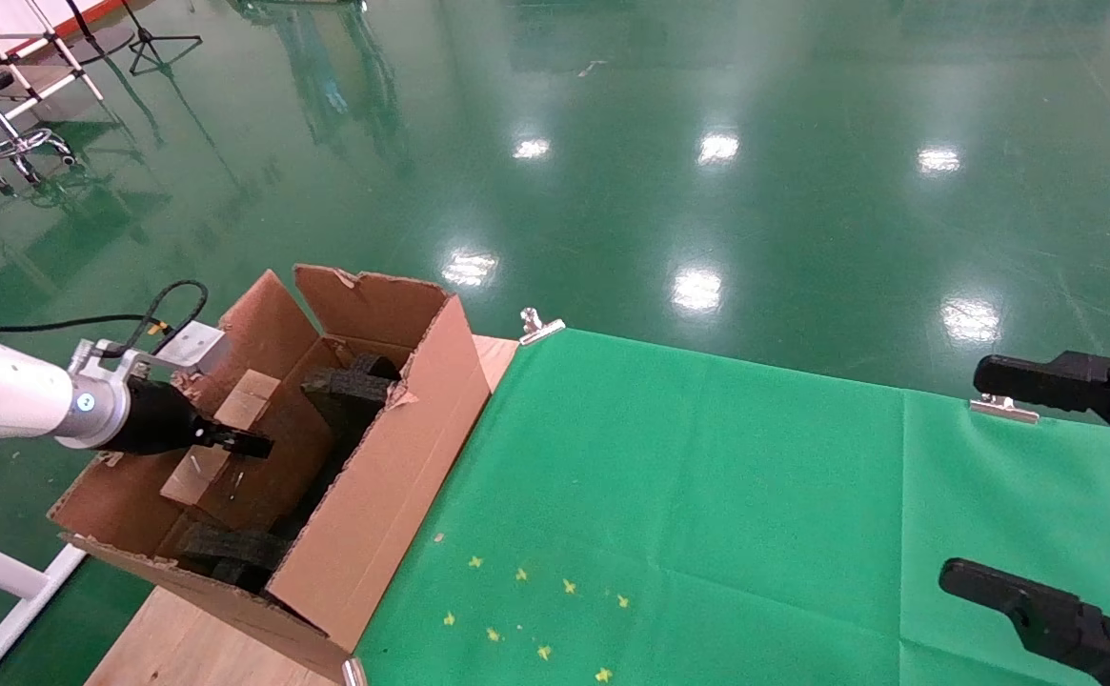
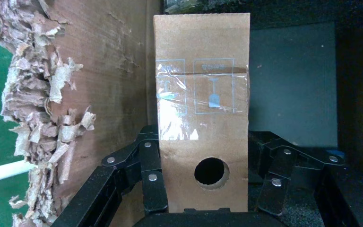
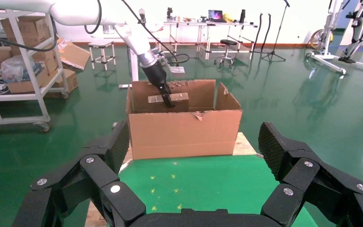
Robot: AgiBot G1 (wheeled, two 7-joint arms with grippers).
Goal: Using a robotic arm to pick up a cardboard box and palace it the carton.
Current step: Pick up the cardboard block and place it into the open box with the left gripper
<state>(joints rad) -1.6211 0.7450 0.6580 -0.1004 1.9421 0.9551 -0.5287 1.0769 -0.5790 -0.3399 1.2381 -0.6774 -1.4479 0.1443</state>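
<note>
From the head view, we see our left end effector (image 1: 248,442) holding the cardboard box (image 1: 221,438) inside the carton (image 1: 402,457), which sits on the desk (image 1: 707,514) at its left end. Our right end effector (image 1: 998,481) waits far from the carton, spread wide. From the left wrist view, the fingers (image 2: 153,184) squeeze the cardboard box (image 2: 202,113) on its two long sides, near the round hole. It looks light and stiff, so side grips suit it. From the right wrist view, the cardboard box (image 3: 168,98) hangs inside the carton (image 3: 184,130), near its back wall.
</note>
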